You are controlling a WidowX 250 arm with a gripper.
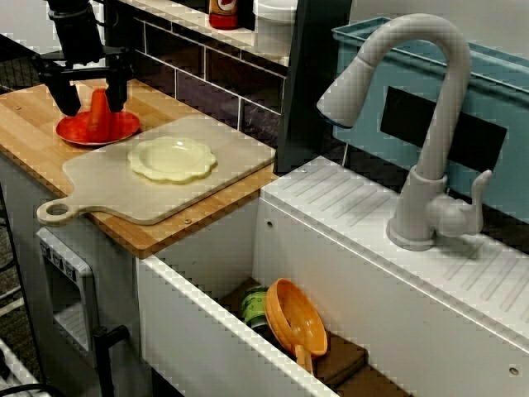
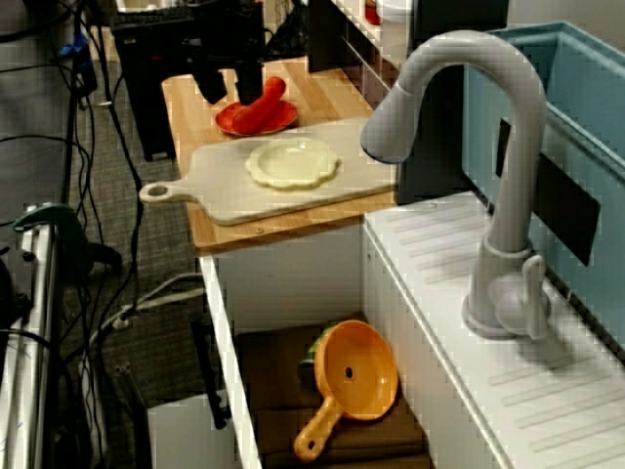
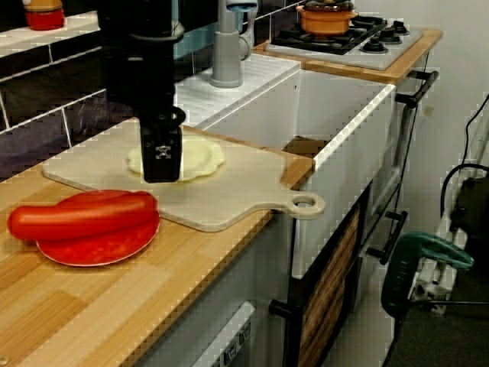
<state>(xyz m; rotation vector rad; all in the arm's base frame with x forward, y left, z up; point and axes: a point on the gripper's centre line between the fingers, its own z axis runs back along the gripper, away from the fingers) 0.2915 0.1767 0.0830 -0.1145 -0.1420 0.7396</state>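
- The gripper (image 1: pixel 93 105) was released, its fingers apart near the red sausage (image 1: pixel 99 120) on the red plate (image 1: pixel 74 132).
- The label on the bottle (image 1: pixel 223 12) was too blurred to read.

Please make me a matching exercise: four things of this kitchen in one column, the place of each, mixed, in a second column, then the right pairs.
1. long red plastic sausage
2. pale yellow scalloped plate
3. orange plastic strainer with a handle
4. orange lidded pot

A. in the sink basin
B. on the stove
C. on the round red plate
D. on the light cutting board

Pairs: 1-C, 2-D, 3-A, 4-B.
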